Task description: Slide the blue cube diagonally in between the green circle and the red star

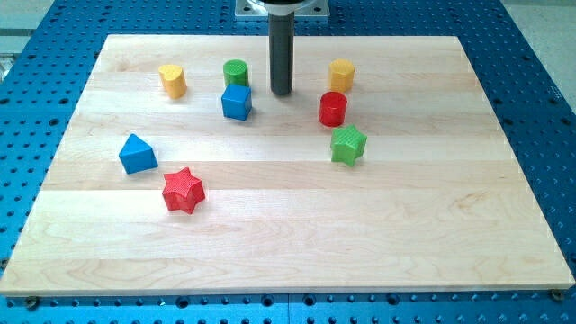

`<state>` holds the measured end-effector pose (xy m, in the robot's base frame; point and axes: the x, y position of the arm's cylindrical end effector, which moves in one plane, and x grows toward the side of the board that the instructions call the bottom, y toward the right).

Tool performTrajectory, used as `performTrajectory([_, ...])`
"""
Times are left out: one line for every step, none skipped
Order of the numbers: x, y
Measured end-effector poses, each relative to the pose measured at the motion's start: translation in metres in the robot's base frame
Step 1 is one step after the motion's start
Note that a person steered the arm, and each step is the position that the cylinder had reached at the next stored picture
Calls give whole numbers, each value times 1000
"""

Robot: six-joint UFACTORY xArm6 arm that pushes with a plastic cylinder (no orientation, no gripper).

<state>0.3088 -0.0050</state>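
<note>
The blue cube [237,102] sits near the view's top, just below and touching the green circle [236,73]. The red star [184,191] lies lower left of the cube, well apart from it. My tip [282,93] is at the end of the dark rod, just right of the blue cube and green circle, with a small gap to the cube.
A blue triangular block [137,154] lies left of the red star. A yellow block [173,81] is at the top left, a yellow cylinder [341,76], a red cylinder [333,109] and a green star [348,145] right of my tip. The wooden board [360,234] sits on a blue perforated table.
</note>
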Motion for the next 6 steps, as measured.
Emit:
performTrajectory([3,-18])
performTrajectory([33,-50])
performTrajectory([75,-62])
performTrajectory([93,-40])
performTrajectory([126,-13])
performTrajectory([181,-36])
